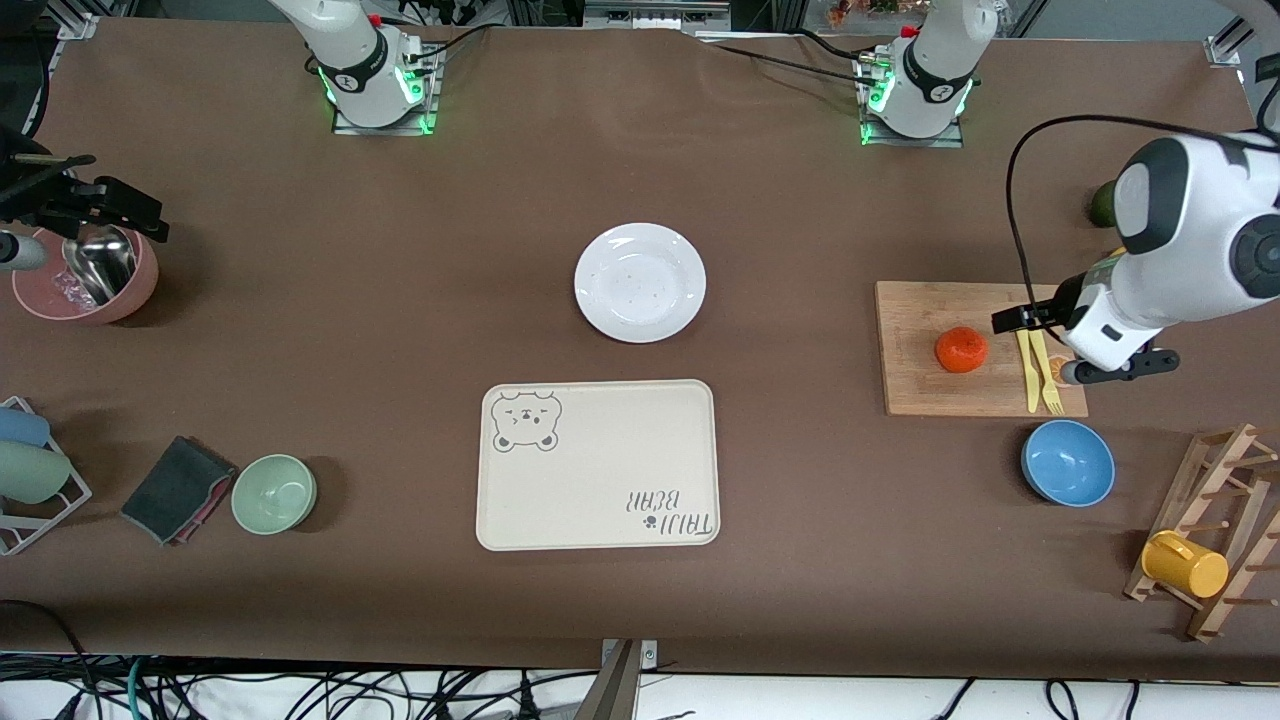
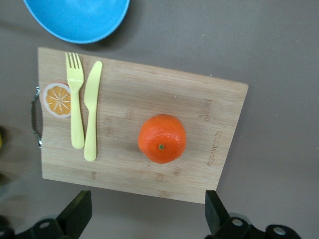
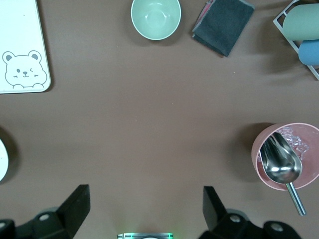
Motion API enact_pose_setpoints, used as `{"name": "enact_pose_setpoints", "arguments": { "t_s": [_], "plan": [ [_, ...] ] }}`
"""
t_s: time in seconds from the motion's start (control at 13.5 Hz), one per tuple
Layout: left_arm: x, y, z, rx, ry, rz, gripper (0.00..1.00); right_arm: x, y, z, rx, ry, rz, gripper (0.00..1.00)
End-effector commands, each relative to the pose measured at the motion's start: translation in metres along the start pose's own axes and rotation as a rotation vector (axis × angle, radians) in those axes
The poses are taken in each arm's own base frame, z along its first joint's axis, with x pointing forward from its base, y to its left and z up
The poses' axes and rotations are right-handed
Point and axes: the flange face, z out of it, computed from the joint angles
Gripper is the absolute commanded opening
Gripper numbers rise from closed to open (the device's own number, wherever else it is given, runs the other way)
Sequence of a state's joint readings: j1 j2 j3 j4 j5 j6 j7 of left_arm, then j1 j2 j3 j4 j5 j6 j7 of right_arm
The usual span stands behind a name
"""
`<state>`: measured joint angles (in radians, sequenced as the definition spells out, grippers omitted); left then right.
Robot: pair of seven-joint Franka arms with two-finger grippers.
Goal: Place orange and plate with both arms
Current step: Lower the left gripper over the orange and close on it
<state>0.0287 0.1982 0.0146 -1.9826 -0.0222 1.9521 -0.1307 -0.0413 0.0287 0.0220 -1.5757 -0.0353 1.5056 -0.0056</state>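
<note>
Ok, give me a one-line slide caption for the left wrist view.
Left hand, open, over the cutting board edge, with the orange beside a yellow fork and knife.

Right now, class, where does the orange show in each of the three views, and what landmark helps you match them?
Front view: the orange sits on the cutting board, toward the left arm's end of the table.
Left wrist view: orange mid-board.
Right wrist view: not in it.
Shared landmark: the yellow fork on that board.

Bright orange-red orange (image 1: pixel 961 349), speckled white plate (image 1: pixel 640 282), bear-printed cream tray (image 1: pixel 598 464)
</note>
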Motion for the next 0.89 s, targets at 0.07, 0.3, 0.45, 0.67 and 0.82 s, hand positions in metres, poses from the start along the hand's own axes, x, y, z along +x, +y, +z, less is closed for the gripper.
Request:
{"name": "enact_pose_setpoints", "arguments": {
  "t_s": [0.07,0.3,0.45,0.67,0.82],
  "plan": [
    [-0.008,0.001,0.052,-0.031,0.042,-0.045,1.00,-0.005,0.001,-0.001,-0.001,-0.003,-0.003,1.00],
    [-0.009,0.008,0.080,-0.031,0.063,-0.053,1.00,-0.005,0.001,-0.001,-0.001,-0.003,-0.003,1.00],
    [-0.008,0.011,0.098,-0.031,0.076,-0.049,1.00,-0.005,0.001,-0.001,0.000,-0.003,-0.003,1.00],
    [-0.006,0.017,0.117,-0.033,0.090,-0.038,1.00,-0.005,0.001,-0.001,0.000,-0.003,-0.003,1.00],
    [-0.002,0.016,0.128,-0.033,0.098,-0.035,1.00,-0.005,0.001,-0.001,0.000,-0.003,-0.003,1.00]
  ]
}}
